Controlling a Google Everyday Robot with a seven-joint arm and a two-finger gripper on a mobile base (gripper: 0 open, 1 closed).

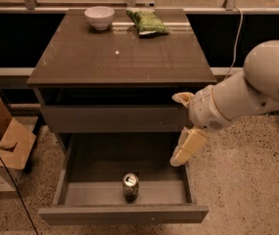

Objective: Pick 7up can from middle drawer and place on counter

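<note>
The 7up can (130,186) stands upright near the front of the open middle drawer (123,214), silver top showing. The drawer is pulled out of the grey cabinet, below the counter (122,58). My gripper (177,129) hangs at the cabinet's right front corner, over the drawer's right side, above and to the right of the can. Its two cream fingers (189,148) are spread wide apart and hold nothing.
A white bowl (99,17) and a green snack bag (147,21) lie at the back of the counter. A closed drawer front (112,119) sits above the open one. Cardboard boxes (2,148) stand on the floor at left. Speckled floor lies to the right.
</note>
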